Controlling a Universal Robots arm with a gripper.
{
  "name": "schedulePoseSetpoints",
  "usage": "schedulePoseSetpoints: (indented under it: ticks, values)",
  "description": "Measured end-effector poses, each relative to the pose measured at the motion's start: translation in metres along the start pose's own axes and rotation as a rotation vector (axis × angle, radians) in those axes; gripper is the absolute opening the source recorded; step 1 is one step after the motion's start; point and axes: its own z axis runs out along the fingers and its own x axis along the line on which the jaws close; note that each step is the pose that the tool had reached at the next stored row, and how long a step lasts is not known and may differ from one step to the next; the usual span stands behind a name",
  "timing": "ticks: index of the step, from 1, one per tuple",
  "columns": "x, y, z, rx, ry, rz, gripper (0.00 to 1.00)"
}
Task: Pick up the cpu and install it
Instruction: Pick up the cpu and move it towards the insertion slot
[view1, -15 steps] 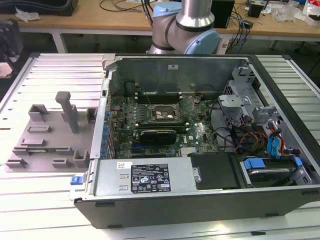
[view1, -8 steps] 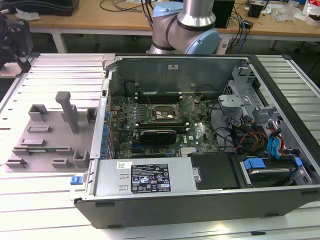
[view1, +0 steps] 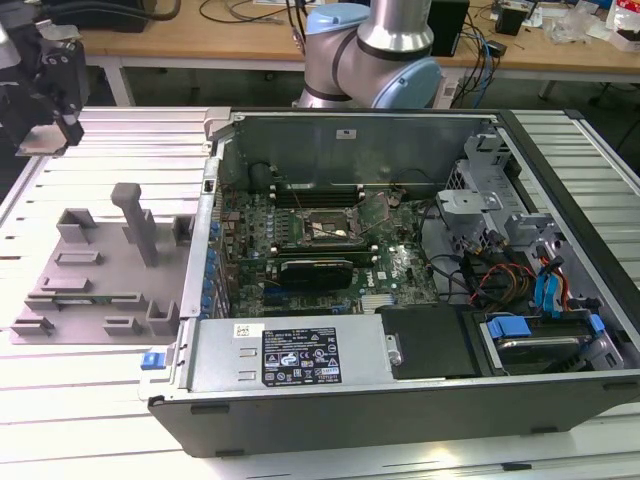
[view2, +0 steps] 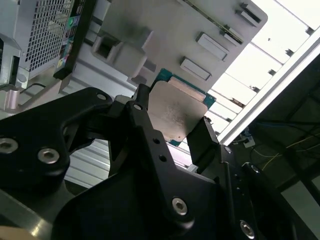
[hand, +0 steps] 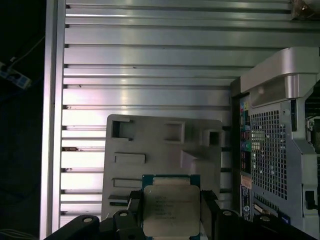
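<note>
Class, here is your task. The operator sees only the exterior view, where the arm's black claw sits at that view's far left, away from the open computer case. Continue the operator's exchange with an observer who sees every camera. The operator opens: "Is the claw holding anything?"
Observer: Yes. In the first wrist view the claw is shut on the cpu, gripping two opposite edges.
Operator: Which face shows?
Observer: Its silver metal top faces that camera.
Operator: What shows beyond it?
Observer: The grey fixture tray.
</note>
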Motion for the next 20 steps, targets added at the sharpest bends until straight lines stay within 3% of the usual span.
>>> schedulePoseSetpoints:
  ticks: [8,14,20]
  values:
    - [-0.0262,-0.0001,0.0007,0.0000,0.0000,0.000,0.55]
    - [-0.0379,-0.0002,0.0010,0.0000,0.0000,0.000,0.55]
    - [-0.0548,-0.0003,0.0015,0.0000,0.0000,0.000,0.55]
